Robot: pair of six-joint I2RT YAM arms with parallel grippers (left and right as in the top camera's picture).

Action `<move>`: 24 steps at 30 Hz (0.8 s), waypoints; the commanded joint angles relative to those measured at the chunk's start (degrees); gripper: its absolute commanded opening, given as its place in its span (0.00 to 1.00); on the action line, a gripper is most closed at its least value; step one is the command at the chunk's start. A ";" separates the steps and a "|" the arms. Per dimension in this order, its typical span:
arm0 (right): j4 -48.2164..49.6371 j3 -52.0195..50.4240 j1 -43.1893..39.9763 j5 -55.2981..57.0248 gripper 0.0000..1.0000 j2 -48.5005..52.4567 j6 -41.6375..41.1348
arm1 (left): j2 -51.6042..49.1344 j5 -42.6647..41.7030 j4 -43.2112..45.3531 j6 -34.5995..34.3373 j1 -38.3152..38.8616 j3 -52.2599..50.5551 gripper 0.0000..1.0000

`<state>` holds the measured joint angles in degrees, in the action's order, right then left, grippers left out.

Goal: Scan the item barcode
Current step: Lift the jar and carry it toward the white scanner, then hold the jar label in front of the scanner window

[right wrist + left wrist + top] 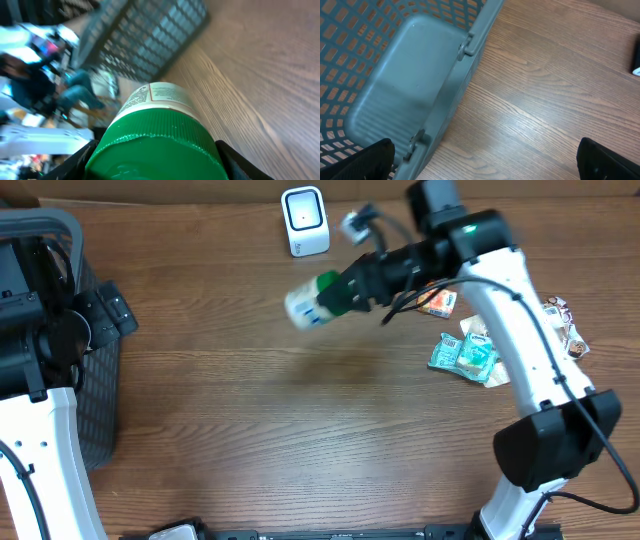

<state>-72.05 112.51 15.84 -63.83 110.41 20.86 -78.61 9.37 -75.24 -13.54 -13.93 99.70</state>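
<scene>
A white bottle point(303, 307) with a green cap point(334, 292) hangs on its side above the table, and my right gripper point(347, 289) is shut on the cap. In the right wrist view the green cap point(155, 142) fills the space between the two black fingers point(235, 162), with the white labelled body point(157, 95) pointing away. No barcode is legible on it. A white scanner point(304, 221) stands at the back of the table, just beyond the bottle. My left gripper point(487, 167) is open, with nothing in it, over the basket's edge.
A grey mesh basket point(95, 390) stands at the left edge, and its rim point(470, 45) lies under the left wrist. Teal packets point(465, 353), an orange packet point(438, 302) and a brown-and-white packet point(566, 326) lie at the right, beside the right arm.
</scene>
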 commanded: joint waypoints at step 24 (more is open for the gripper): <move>9.53 1.88 12.66 53.18 0.42 -1.79 -17.73 | 0.24 -0.22 0.11 -0.59 -0.26 0.63 0.99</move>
<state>-64.64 112.51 26.00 -30.04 110.41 6.76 -78.61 9.37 -75.24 -13.54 -13.93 99.70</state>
